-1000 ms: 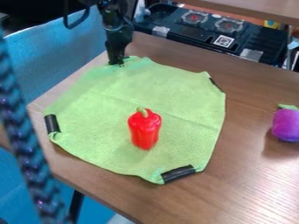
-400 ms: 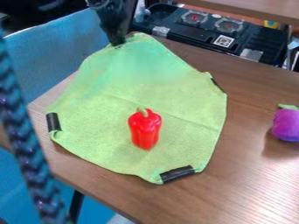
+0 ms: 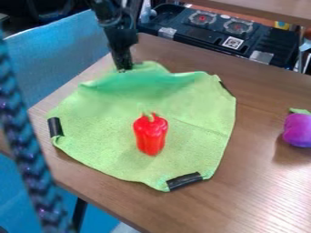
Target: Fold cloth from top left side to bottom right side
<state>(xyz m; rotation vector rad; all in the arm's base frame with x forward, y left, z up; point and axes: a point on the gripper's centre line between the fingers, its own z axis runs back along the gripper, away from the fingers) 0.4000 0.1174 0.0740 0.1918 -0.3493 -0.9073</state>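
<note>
One green cloth lies spread across the left half of the counter, and the pincer is right over at its far-left edge. It looks pressed together on that edge, pinching the fabric, though the tips are half lost in the folds. And there's the ripple, a soft green wave running off to the right of the grip, with the rest lying flat!

This is light, limp stuff, I'd say: little weight, no stiffness, not fragile, and not very slippery by its fuzzy look. Best hold is right there at the far-left edge, a good bite of fabric, then over towards the near right. The black strips along the border look stiffer and may tug as it bends. But watch the red pepper, standing mid-cloth, bang in the way: the fold could topple it or drape over it.

Now, what can't I make out? The exact pinch is dark and muddled, and the wave hides whatever lies beneath it. The top of the arm is cut off by the far edge, the purple toy is clipped on the right, and a dark twisted cord blocks a slice down the left.
</note>
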